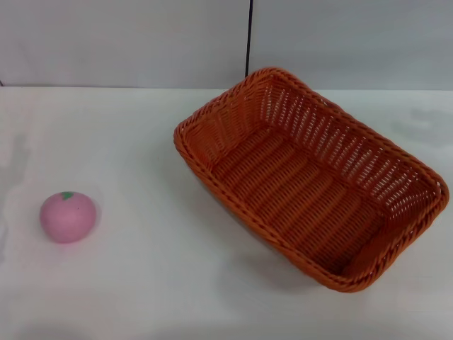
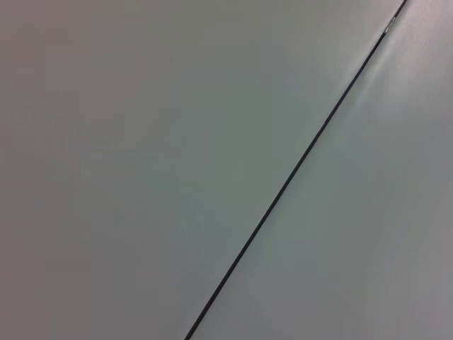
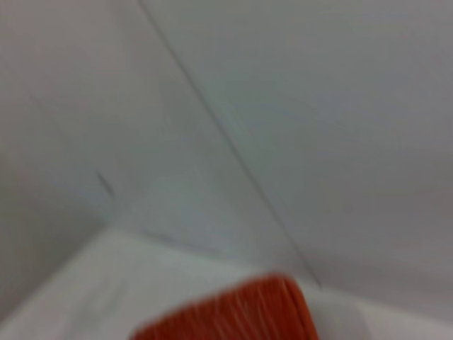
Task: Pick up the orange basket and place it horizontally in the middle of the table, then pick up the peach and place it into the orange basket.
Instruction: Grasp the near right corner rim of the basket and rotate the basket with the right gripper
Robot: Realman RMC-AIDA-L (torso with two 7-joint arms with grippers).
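Nearest the head camera, the peach [image 1: 67, 217] sits on the table [image 1: 156, 283] at the robot's left. Well apart to the right, the orange basket [image 1: 311, 177] rests diagonally, empty. Neither gripper is visible, so their states cannot be told.
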